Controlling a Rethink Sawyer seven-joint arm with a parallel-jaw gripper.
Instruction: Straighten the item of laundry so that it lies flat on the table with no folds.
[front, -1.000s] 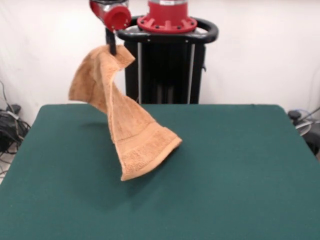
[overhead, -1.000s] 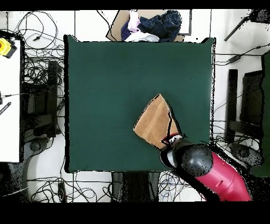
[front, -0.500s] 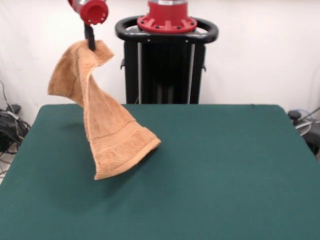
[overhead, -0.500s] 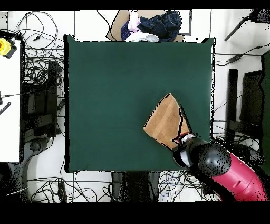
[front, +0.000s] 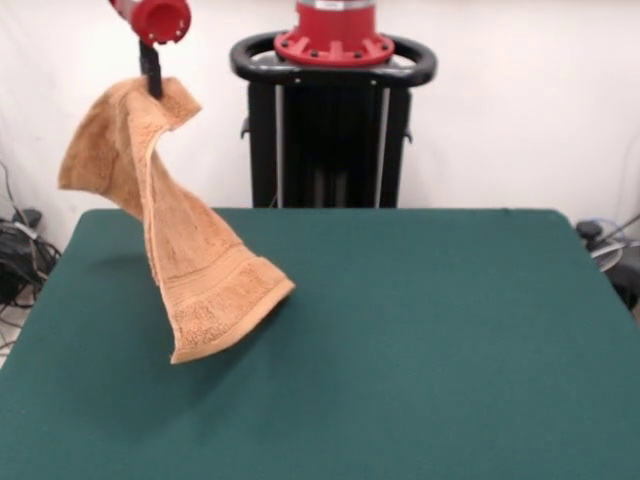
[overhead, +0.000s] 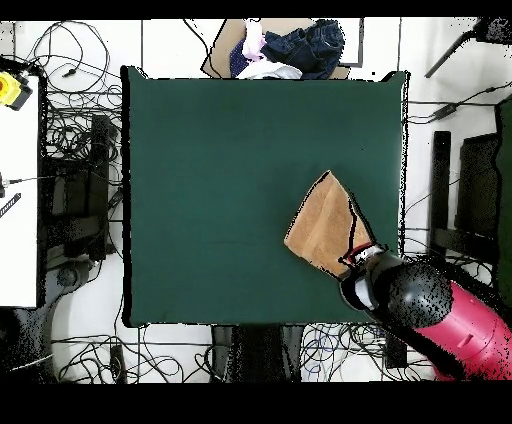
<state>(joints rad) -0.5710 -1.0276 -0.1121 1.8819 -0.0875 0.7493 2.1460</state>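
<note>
The orange-tan towel (front: 170, 240) hangs in the air from my gripper (front: 153, 82), which is shut on its top corner high over the dark green table (front: 420, 340). The towel drapes down in a twisted fold; its lower banded edge swings just above the table's left part. In the overhead view the towel (overhead: 322, 225) shows as a tan wedge near the table's (overhead: 220, 180) right edge, and the red arm (overhead: 420, 305) reaches in from the bottom right.
The robot's black pedestal (front: 330, 130) stands behind the table. A pile of dark and white clothes (overhead: 290, 48) lies past the table's far edge in the overhead view. Cables (overhead: 75, 150) and equipment lie on the floor around the table.
The gripper has carried the hanging towel leftward in the front view, rightward in the overhead view, toward the table's side edge. The towel's lower end has swung along with it.
</note>
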